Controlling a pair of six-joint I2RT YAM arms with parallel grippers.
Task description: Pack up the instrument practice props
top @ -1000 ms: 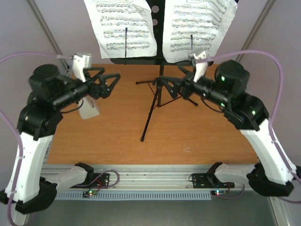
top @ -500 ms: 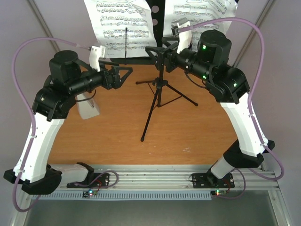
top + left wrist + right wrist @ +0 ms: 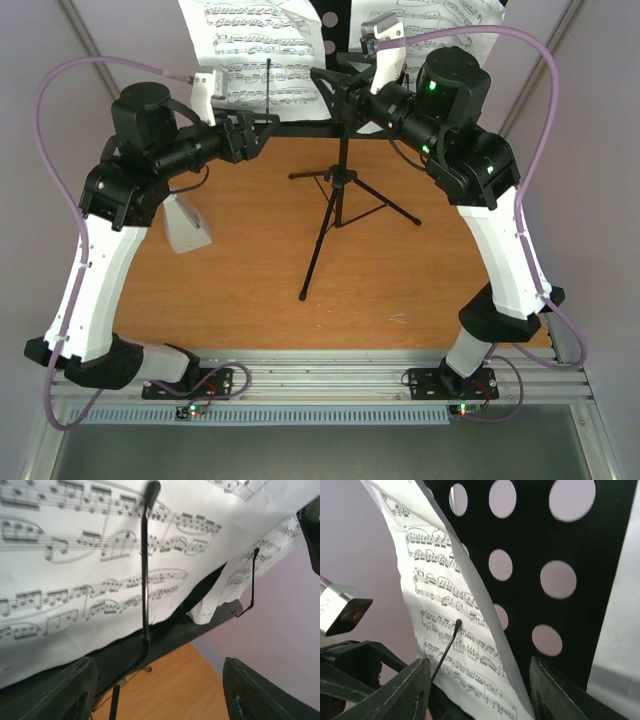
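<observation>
Top external: the music stand (image 3: 338,200) stands upright at the far middle of the tabletop (image 3: 240,300). Sheet-music pages (image 3: 262,55) rest on its desk, and the metronome (image 3: 187,228) sits toward the left. Left wrist: my left jaws gape apart below a page (image 3: 75,580). Right wrist: my right jaws stand released, with a page edge (image 3: 447,610) hanging between them in front of the perforated desk (image 3: 530,540).

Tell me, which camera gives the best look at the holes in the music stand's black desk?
The right wrist view: the perforated desk fills it, with many round holes plain. The top external view shows only two holes between the sheet-music pages. The left wrist view shows just its lower ledge, no holes.
</observation>
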